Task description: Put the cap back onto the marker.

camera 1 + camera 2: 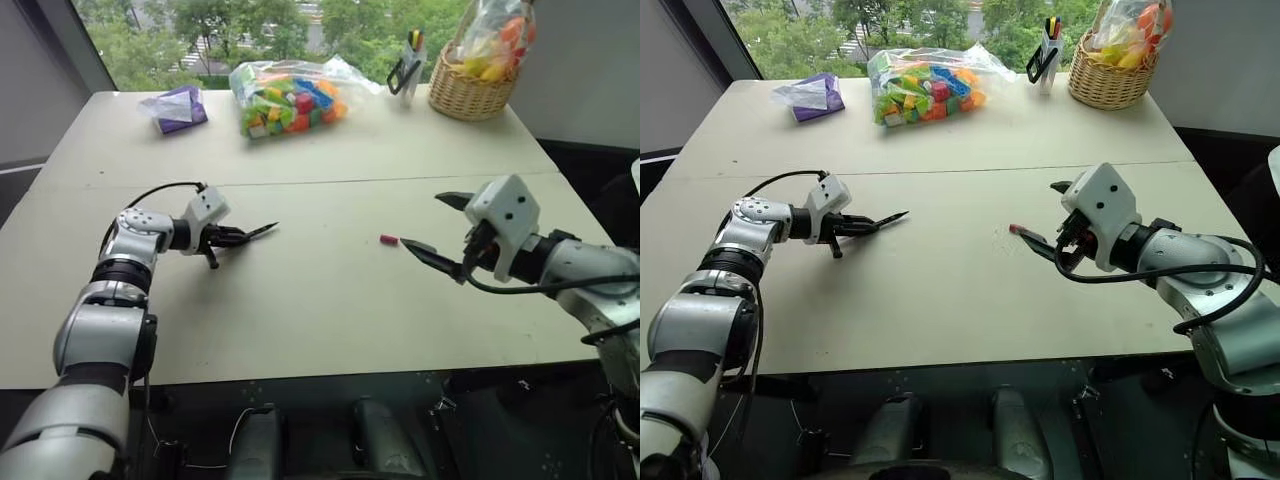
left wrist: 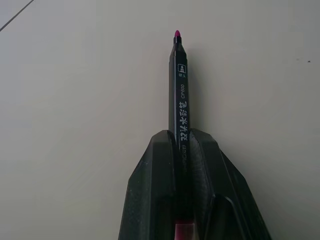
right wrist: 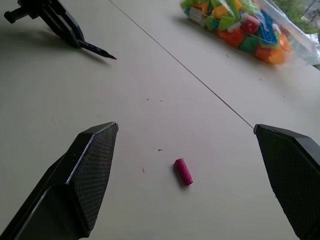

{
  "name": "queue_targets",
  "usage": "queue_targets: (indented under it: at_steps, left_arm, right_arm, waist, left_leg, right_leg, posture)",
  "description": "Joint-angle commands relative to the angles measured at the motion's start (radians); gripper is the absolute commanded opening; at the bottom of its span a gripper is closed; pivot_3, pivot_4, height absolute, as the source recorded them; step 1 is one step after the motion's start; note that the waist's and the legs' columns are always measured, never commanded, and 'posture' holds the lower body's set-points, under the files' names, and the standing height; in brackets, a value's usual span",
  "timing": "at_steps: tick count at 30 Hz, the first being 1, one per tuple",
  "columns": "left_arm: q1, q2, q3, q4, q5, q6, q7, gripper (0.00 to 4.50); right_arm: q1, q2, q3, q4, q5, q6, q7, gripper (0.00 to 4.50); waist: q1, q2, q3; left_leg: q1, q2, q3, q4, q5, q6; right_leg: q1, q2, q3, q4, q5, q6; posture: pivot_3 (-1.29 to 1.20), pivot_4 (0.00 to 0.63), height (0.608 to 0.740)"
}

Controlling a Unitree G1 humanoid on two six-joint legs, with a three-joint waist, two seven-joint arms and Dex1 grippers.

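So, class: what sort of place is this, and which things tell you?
Probably an office or lab room by a window: a plain pale table, a pen holder, a bag of toy bricks, a basket, and trees outside.

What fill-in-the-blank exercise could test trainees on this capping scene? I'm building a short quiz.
1. The left gripper is shut on the ____.
2. The cap lies on the ____, held by nothing.
3. The right gripper has its fingers ____, with the cap between them in its wrist view.
4. The bag of colourful blocks lies between the purple bag and the ____ at the far edge.

Missing words: marker; table; open; basket
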Motion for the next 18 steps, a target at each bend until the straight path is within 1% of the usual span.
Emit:
queue_targets:
  at_steps: [1, 5, 7, 9, 11, 16, 18]
  left_arm:
    - [0.029, 0.012, 0.030, -0.147, -0.075, 0.078, -0.090, 0.03]
    - [0.148, 0.047, 0.029, -0.459, -0.157, 0.243, -0.164, 0.03]
    - [0.188, 0.061, 0.029, -0.562, -0.179, 0.301, -0.165, 0.03]
    - [0.247, 0.084, 0.051, -0.741, -0.236, 0.411, -0.153, 0.03]
    - [0.291, 0.102, 0.071, -0.870, -0.281, 0.497, -0.130, 0.03]
    - [0.363, 0.127, 0.118, -1.076, -0.376, 0.655, -0.054, 0.03]
    - [0.387, 0.134, 0.131, -1.128, -0.402, 0.691, -0.024, 0.03]
  right_arm:
    - [-0.019, 0.042, 0.027, 0.062, -0.016, -0.068, 0.018, 4.50]
    - [-0.061, 0.091, 0.094, 0.245, -0.060, -0.189, 0.089, 4.50]
    - [-0.081, 0.107, 0.104, 0.310, -0.068, -0.227, 0.119, 4.50]
    - [-0.126, 0.118, 0.134, 0.461, -0.094, -0.307, 0.192, 4.50]
    - [-0.165, 0.123, 0.158, 0.577, -0.122, -0.376, 0.245, 4.50]
    - [-0.271, 0.152, 0.190, 0.825, -0.176, -0.511, 0.341, 4.50]
    - [-0.310, 0.164, 0.203, 0.918, -0.201, -0.557, 0.371, 4.50]
  waist:
    - [0.000, 0.000, 0.000]
    - [-0.002, 0.000, 0.000]
    - [-0.003, 0.000, 0.000]
    - [-0.005, 0.000, 0.000]
    - [-0.004, 0.000, 0.001]
    - [-0.002, 0.001, 0.001]
    - [-0.003, 0.001, 0.001]
  left_leg:
    - [-0.001, 0.000, 0.000, 0.000, 0.000, 0.000]
    - [-0.005, 0.000, -0.001, 0.001, 0.000, 0.000]
    - [-0.006, 0.000, -0.001, 0.001, 0.000, 0.000]
    - [-0.007, 0.000, -0.001, 0.001, 0.000, 0.000]
    - [-0.007, 0.000, -0.001, 0.001, 0.000, 0.000]
    - [-0.007, 0.000, -0.002, 0.001, 0.000, 0.000]
    - [-0.007, 0.000, -0.001, 0.001, 0.000, 0.000]
  right_leg:
    - [-0.001, 0.000, 0.000, 0.000, 0.000, 0.000]
    - [-0.005, 0.000, 0.000, 0.000, 0.000, 0.000]
    - [-0.006, 0.000, 0.000, 0.000, 0.000, 0.000]
    - [-0.006, 0.000, 0.000, 0.000, 0.000, 0.000]
    - [-0.007, 0.000, 0.000, 0.000, 0.000, 0.000]
    - [-0.007, 0.000, -0.001, 0.000, 0.000, 0.000]
    - [-0.007, 0.000, -0.001, 0.000, 0.000, 0.000]
  posture:
    - [0.00, 0.150, 0.740]
    - [0.00, 0.150, 0.740]
    - [0.00, 0.150, 0.740]
    - [0.00, 0.150, 0.740]
    - [0.00, 0.150, 0.740]
    - [0.00, 0.150, 0.740]
    - [0.00, 0.150, 0.740]
